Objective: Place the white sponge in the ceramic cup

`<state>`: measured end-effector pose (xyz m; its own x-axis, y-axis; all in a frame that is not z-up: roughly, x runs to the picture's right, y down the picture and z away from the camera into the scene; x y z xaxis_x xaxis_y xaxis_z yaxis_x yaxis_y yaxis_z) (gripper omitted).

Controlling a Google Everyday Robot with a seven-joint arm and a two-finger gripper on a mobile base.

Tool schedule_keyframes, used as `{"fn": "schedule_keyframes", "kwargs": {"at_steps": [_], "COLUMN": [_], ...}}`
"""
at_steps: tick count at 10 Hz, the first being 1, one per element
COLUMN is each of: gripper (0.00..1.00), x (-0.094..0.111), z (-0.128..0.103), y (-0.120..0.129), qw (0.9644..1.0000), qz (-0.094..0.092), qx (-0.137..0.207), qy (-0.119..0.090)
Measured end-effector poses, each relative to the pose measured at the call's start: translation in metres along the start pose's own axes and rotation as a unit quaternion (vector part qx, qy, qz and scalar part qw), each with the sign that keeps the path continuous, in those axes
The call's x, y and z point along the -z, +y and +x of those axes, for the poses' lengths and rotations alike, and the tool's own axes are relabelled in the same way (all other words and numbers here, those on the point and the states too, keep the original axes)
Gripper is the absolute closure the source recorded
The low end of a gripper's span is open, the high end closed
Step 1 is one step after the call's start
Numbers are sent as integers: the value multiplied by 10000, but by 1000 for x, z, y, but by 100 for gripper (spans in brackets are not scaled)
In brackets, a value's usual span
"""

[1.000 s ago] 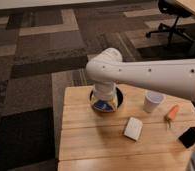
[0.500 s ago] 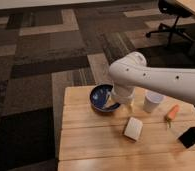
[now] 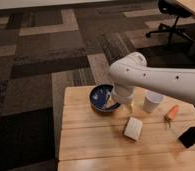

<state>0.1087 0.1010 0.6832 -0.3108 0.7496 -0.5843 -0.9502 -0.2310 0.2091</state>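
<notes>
Patterned carpet surrounds the wooden table [image 3: 88, 142]. We see the gripper [image 3: 127, 104] high over the table at the blue bowl's [image 3: 102, 96] right rim; whether it is spread or closed, we cannot tell. The white sponge [image 3: 133, 128] lies near, in front of the gripper. The ceramic cup [image 3: 152, 102] stands just to the gripper's right.

Thick tubular arm [image 3: 166, 85] in smooth off-white shell, matte. Bulbous rounded joint at the bend, wider than the rest. Row of small dark dots along the long section, screws or holes, cannot tell which. Short shaded cylindrical segment beneath. Pincer [image 3: 129, 104] pale, mostly hidden under it, at the right rim of the blue bowl [image 3: 93, 98].
</notes>
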Motion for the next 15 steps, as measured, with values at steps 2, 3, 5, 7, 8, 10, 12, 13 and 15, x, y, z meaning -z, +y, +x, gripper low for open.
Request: {"fn": "schedule_keyframes", "kwargs": {"at_steps": [2,3,5,7,8,10,12,13,15], "gripper": [35,35,35,35,35,35,35,35,35], "x": [-6,-10,-26,-41,-48,-62,-74,-83,-96], "z": [-5,-8,-12,-10,-11,-15,-17,-18,-17], "y": [-16,-26,-47,-60,-69,-82,-87,-86,-85], "qw": [9995,9990,9983,9984,9984,9983,9986,9988,9988], "qz": [2,15,40,50,34,86,149,147,107], "qx": [-319,-452,-588,-555,-551,-556,-484,-434,-394], "qy": [1,-30,-6,67,88,144,153,189,258]}}
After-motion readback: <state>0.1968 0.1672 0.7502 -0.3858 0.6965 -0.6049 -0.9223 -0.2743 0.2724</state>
